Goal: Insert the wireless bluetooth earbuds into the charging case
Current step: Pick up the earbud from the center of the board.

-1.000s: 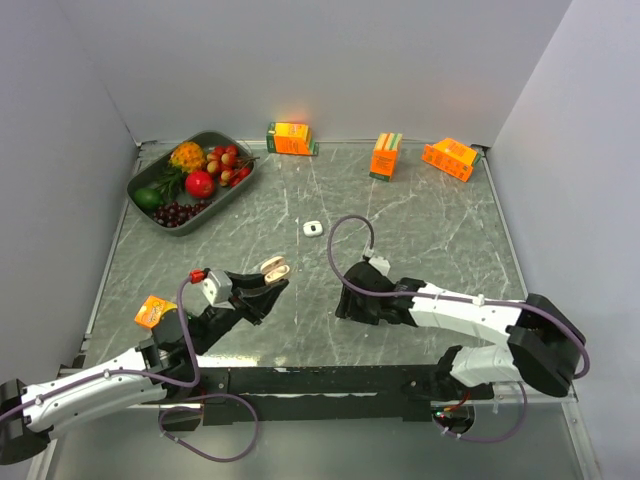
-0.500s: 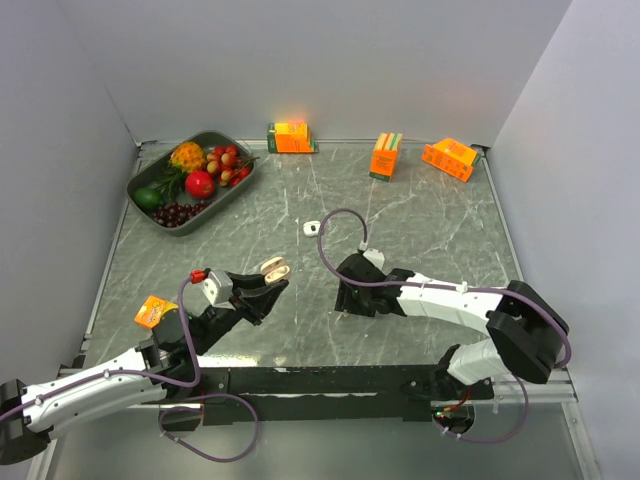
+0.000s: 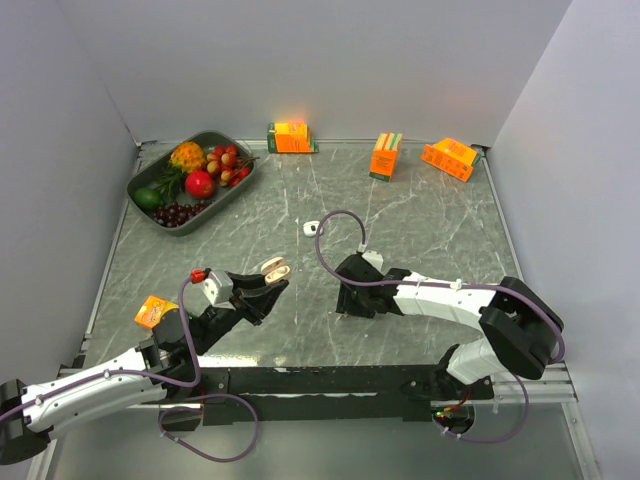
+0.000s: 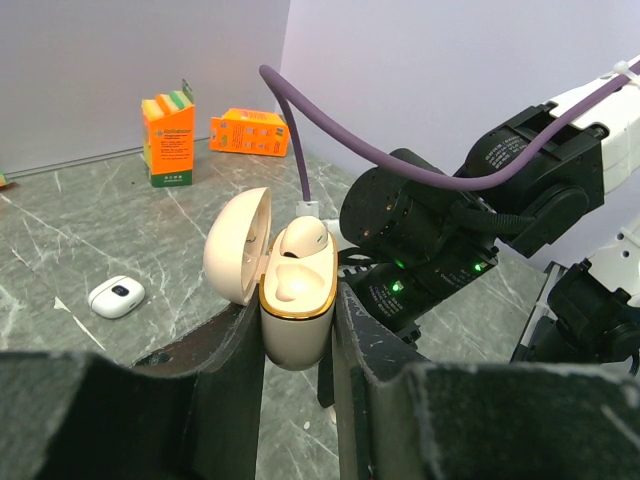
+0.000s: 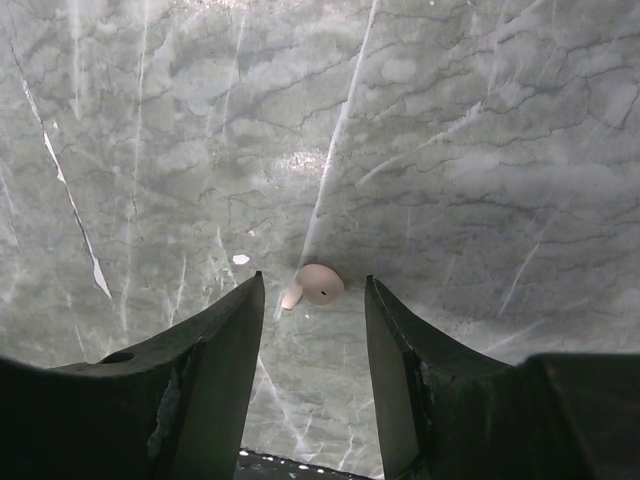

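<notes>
Beige earbud (image 5: 318, 285) | between fingers of right tool (image 5: 313, 283); gap each side

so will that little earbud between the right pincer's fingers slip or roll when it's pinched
Probably slippery: the earbud is tiny, rounded and smooth-looking, so it could squirt out between the right pincer's fingers. It looks very light, so a nudge would likely skid it over the glossy table. Its stubby stem may limit rolling.

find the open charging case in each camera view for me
top external: charging case left of centre, held in the left gripper
left wrist: charging case dead centre, lid open
right wrist: not in it
shared landmark: upright orange carton, in top external and left wrist
</notes>
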You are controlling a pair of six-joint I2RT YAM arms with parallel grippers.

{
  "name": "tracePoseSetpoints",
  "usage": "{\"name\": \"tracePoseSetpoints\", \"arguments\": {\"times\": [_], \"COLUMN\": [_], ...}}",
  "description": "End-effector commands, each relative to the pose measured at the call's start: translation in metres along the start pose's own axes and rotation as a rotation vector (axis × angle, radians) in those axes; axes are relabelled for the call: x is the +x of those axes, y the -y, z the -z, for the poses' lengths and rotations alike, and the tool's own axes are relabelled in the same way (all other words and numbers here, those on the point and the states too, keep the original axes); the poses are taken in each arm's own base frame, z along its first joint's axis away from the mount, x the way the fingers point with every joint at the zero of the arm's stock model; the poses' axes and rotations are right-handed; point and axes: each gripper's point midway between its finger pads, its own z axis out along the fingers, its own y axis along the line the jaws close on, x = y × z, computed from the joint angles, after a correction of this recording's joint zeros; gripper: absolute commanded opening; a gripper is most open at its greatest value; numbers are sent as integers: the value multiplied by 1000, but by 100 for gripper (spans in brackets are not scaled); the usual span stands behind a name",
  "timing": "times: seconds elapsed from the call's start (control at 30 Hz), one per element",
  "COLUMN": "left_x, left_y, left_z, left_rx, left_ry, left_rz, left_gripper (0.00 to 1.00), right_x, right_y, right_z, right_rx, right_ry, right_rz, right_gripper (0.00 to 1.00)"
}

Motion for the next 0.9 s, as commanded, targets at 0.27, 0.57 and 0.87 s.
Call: {"name": "tracePoseSetpoints", "arguments": {"times": [0.27,0.57,0.87], "left_x": [-9,-8,-7], "left_y": [6,8,7], "left_z": [0,-1,-1], "left_rx": [25,29,27], "left_ry": [34,31,29], "left_rz": [29,32,34], "left_gripper": [1,1,1], "right_x": [1,4,-2], "right_y": [-3,-2,-3], "right_z": [-9,-11,-6], "right_rx": [-2,-1,-6], "right_ry": [-12,-19,4], "right_rz": [-25,-24,-10], "right_gripper": [45,35,21]}}
